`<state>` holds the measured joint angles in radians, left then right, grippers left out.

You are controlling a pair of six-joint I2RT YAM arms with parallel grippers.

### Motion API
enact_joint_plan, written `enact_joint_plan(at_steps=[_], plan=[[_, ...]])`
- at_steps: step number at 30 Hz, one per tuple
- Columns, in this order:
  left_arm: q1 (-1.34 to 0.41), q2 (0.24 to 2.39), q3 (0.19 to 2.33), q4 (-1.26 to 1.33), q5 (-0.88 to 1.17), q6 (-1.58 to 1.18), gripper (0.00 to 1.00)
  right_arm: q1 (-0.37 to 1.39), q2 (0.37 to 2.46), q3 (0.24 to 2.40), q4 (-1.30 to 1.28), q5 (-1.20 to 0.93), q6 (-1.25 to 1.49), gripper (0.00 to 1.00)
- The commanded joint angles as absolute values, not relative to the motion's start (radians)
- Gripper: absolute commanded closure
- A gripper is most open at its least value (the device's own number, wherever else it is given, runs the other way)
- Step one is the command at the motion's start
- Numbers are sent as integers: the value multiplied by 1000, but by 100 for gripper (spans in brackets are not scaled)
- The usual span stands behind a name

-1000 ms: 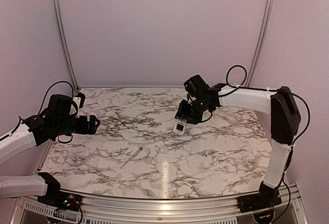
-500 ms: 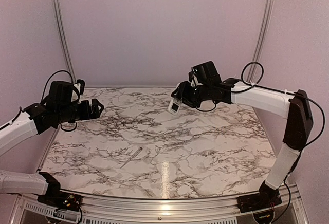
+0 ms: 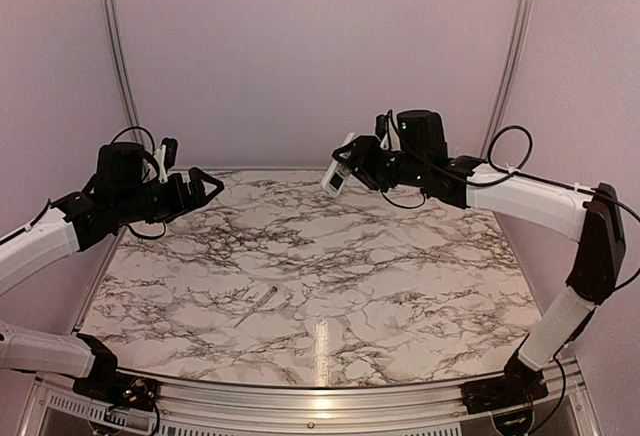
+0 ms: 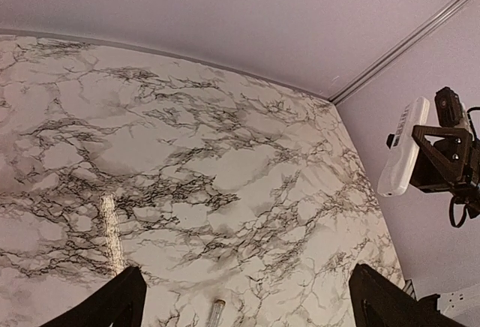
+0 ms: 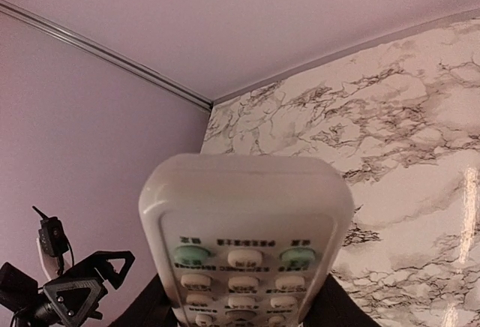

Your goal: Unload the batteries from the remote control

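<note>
**Remote control hoisted high as both arms climb**

In the past second the right gripper (image 3: 352, 168) has carried the remote control (image 3: 337, 177) from low over the middle of the marble table (image 3: 420, 286) up and back, so that it now shows against the far wall. The left gripper (image 3: 207, 187) has risen and swung inward from the table's left edge.

Nearest the arm bases in the overhead view, a thin pale grey stick (image 3: 258, 305) lies flat and slanted on the marble, left of centre. A bright streak of glare (image 3: 322, 341) sits just to its right. The stick is well apart from both grippers (one end of it also peeps in at the bottom edge of the left wrist view).

Higher up, the left gripper hangs in the air over the table's left side. Its jaws are spread wide, hold nothing and point across toward the handset.

Facing it from the right, the right gripper's jaws are closed partway onto the remote control, clamping one end by its long edges. The rest of the handset juts out beyond the fingers (image 5: 154, 306), tilted.

The right wrist view shows the button face. Two green keys (image 5: 189, 253) flank a white one, with rows of white keys beneath. The left wrist view catches the handset edge-on, white, well clear of the left gripper. The overhead view shows its back face.

Behind everything stands the plain lilac wall (image 3: 320, 56), crossed by two aluminium rails (image 3: 118, 56).
</note>
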<state>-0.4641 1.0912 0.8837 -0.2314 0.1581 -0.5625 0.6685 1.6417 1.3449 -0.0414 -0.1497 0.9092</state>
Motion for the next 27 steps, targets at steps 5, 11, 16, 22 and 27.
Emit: enact_joint_plan(at_steps=[5,11,16,22,27], plan=[[-466,1164,921,66,448,-765,1,676,1599,1307,242,-162,958,75],[-466,1237,935,340,606,-943,2,676,1616,1299,430,-185,998,75],[-469,1345,974,571,705,-1086,6,676,1635,1290,642,-211,1043,76],[-497,1444,1102,602,712,-1095,8,681,1716,1372,732,-251,1132,77],[-522,1512,1173,659,709,-1096,8,692,1757,1379,824,-236,1203,78]])
